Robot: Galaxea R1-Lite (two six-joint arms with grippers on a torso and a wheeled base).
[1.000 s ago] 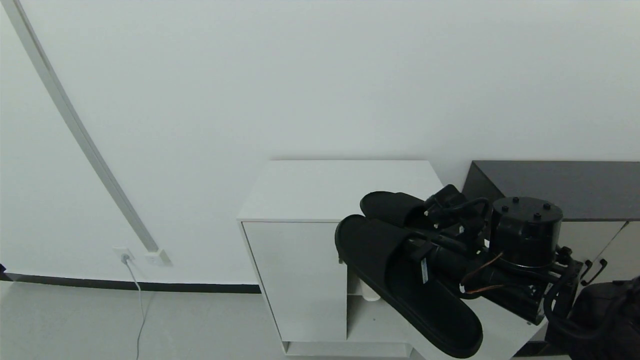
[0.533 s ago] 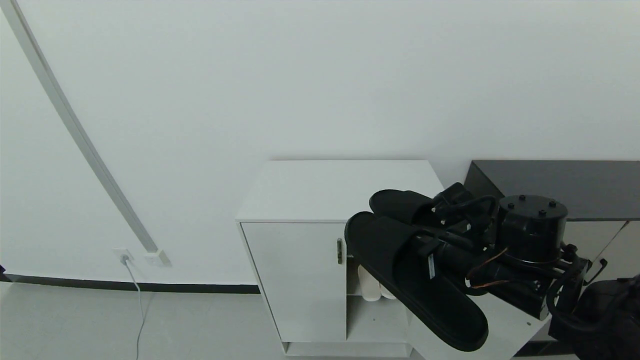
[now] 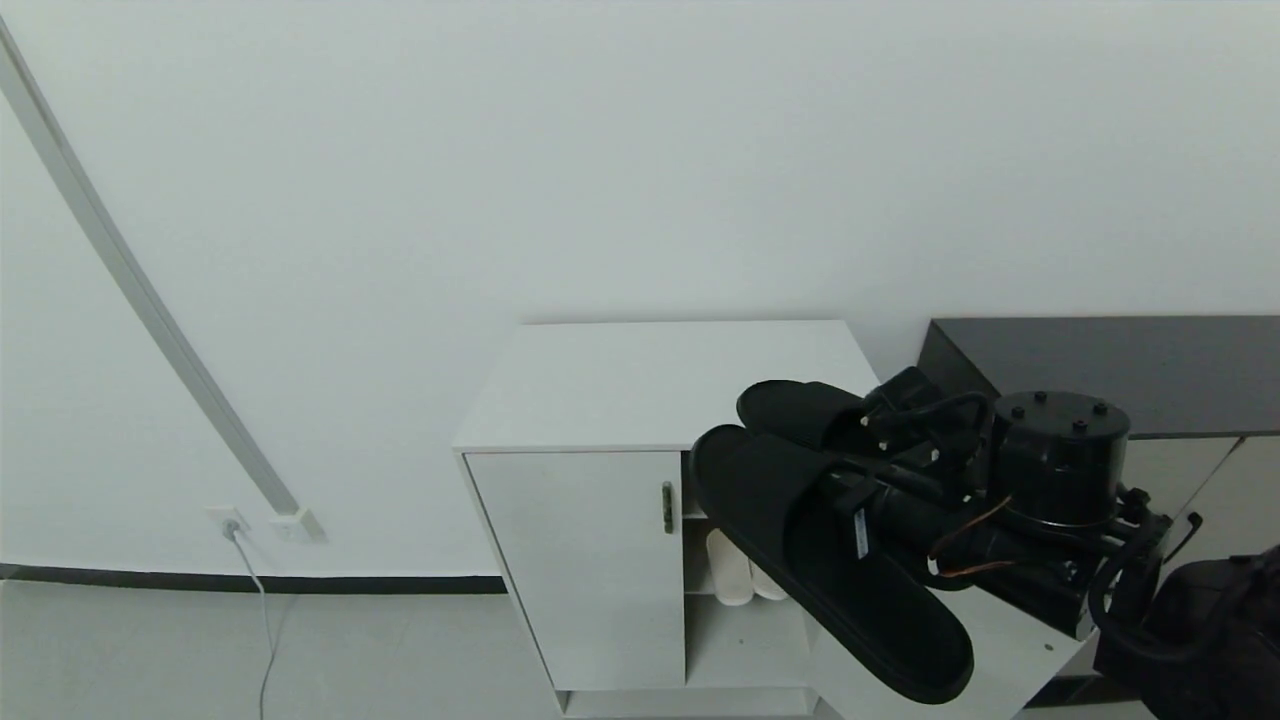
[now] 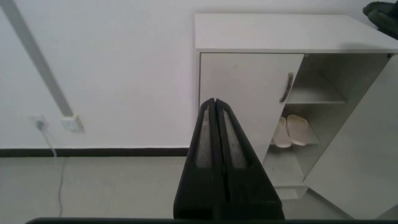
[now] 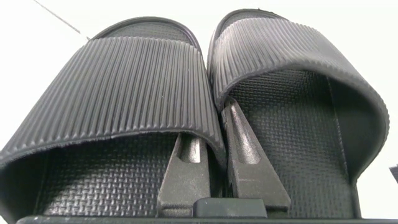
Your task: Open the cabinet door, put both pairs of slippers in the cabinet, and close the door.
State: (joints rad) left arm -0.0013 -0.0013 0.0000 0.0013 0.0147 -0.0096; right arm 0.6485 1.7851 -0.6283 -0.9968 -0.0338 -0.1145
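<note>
My right gripper [image 3: 850, 480] holds a pair of black slippers [image 3: 820, 540] in the air in front of the white cabinet [image 3: 640, 390], level with its top right corner. In the right wrist view its fingers [image 5: 245, 158] pinch the two straps of the black slippers [image 5: 143, 93] together. The cabinet's right door [image 3: 950, 650] stands swung open; the left door [image 3: 580, 560] is closed. A pair of white slippers [image 3: 740, 570] lies on the middle shelf, the white slippers [image 4: 293, 130] seen through the opening. My left gripper [image 4: 215, 106] is shut with nothing in it, well back from the cabinet [image 4: 280, 31].
A dark grey low cabinet [image 3: 1100, 370] stands right of the white one. A wall socket with a cable [image 3: 232, 525] and a slanted grey conduit [image 3: 130, 280] are on the wall to the left. Bare floor [image 3: 250, 650] lies left of the cabinet.
The head view has shifted, so the cabinet sits further left. The right gripper with the black slippers moved slightly right, uncovering the shelf with the white slippers.
</note>
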